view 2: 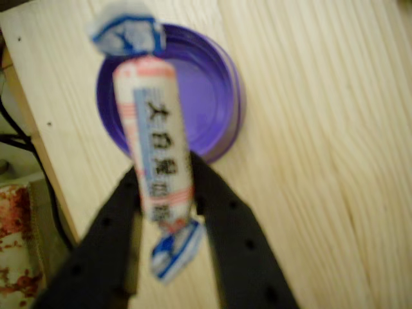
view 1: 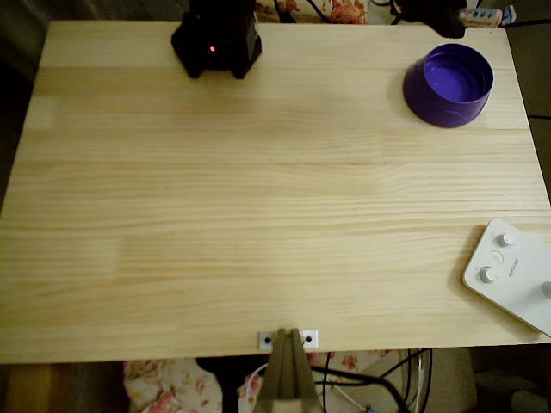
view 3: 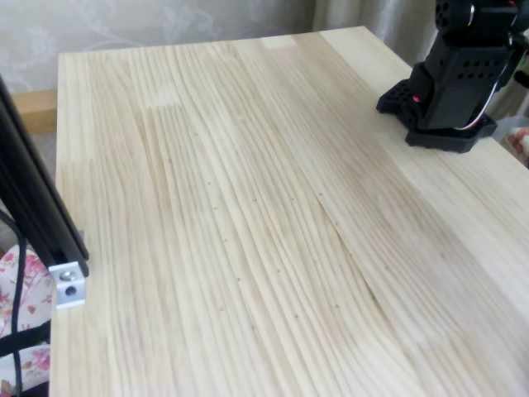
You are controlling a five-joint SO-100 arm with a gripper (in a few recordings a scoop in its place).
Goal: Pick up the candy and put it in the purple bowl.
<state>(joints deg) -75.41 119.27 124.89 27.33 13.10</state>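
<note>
In the wrist view the gripper (view 2: 168, 193) is closing its two black fingers (view 2: 235, 238) on the candy (view 2: 154, 158), one finger at each side of the lower part, so the jaws are standing only as wide as the sweet is thick. The candy is a thin roll that is standing almost upright in the picture. Its middle is white with pink stripes and black characters, and both twisted ends are bluish-white; the lower end is hanging between the fingers. The picture is a little blurred. Behind the candy the purple bowl (view 2: 212, 96) is lying on the table (view 2: 322, 161), its lighter inside is showing, and the upper part of the sweet is covering the left part of the bowl.

In the overhead view the bowl (view 1: 448, 84) is sitting near the top right corner of the pale wooden table (view 1: 258, 215). A white button box (view 1: 514, 273) is lying at the right edge, well apart from the bowl. The black arm base (view 1: 216, 39) is standing at the top edge; in the fixed view it (view 3: 450, 83) is at the far right corner
</note>
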